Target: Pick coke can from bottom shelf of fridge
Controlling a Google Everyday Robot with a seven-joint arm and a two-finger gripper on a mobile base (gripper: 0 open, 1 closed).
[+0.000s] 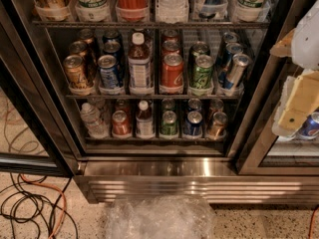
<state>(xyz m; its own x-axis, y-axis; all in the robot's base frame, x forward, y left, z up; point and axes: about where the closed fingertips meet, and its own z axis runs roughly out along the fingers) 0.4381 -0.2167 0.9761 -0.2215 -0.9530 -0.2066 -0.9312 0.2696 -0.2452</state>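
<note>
Fridge [154, 169] is filling most of the view, its shelves facing the camera so every front row is showing. Along the bottom shelf [154, 140], clear lane trays are keeping the drinks in single files, probably so each front item is reachable from straight ahead. At the right edge the gripper [295, 108] is hanging beside the fridge frame, well apart from the target; it is open. Smallest, the coke can [121, 123] is standing upright at the front of the second lane from the left, between a water bottle [91, 117] and a white-labelled bottle [145, 119].
</note>
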